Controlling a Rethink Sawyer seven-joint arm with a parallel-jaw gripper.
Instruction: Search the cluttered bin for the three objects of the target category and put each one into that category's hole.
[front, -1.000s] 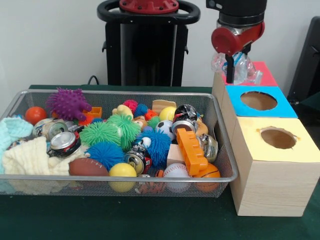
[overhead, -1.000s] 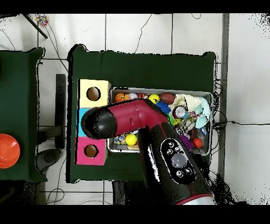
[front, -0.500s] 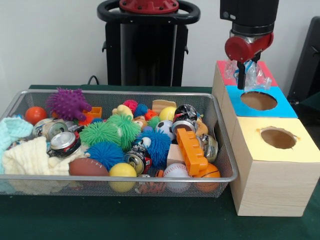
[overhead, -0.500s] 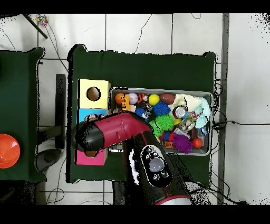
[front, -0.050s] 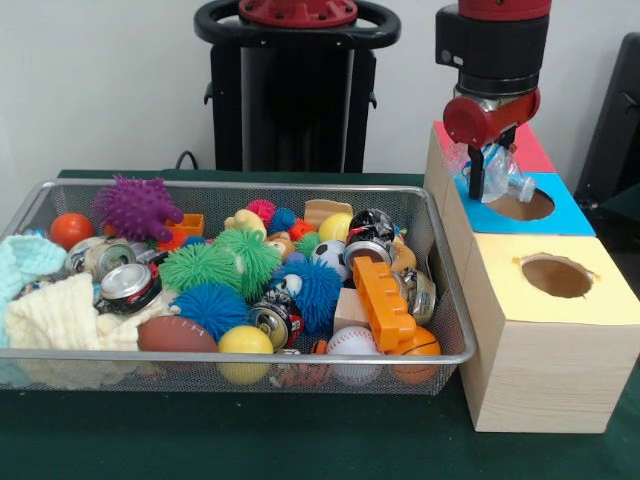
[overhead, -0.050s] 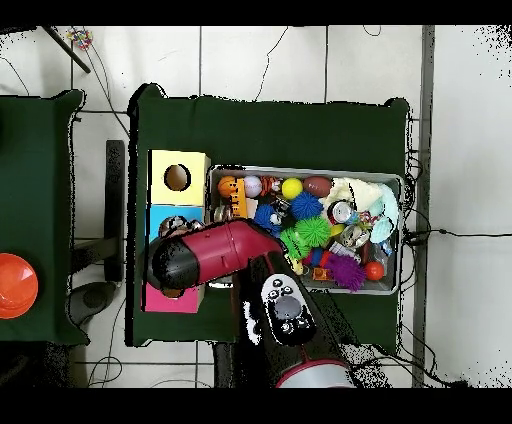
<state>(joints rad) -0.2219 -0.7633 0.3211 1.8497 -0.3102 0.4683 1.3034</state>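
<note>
In the overhead view the red and black arm (overhead, -0.050s: 225, 255) covers the pink-topped box (overhead, -0.050s: 160, 296) almost wholly, along with part of the blue-topped box (overhead, -0.050s: 162, 214) and the near corner of the silver wire-mesh bin (overhead, -0.050s: 392, 180). The gripper itself cannot be seen from above. In the front view the arm is cut off by the top edge, and its red wrist hides part of the pink top (front, -0.050s: 528, 150). The round hole in the blue top (front, -0.050s: 522, 205) is partly screened by a crumpled clear plastic bottle (front, -0.050s: 498, 176) (its outline is hard to trace). The small items deep in the bin are buried under others. The pale cloths (front, -0.050s: 45, 312) run past the left edge.
</note>
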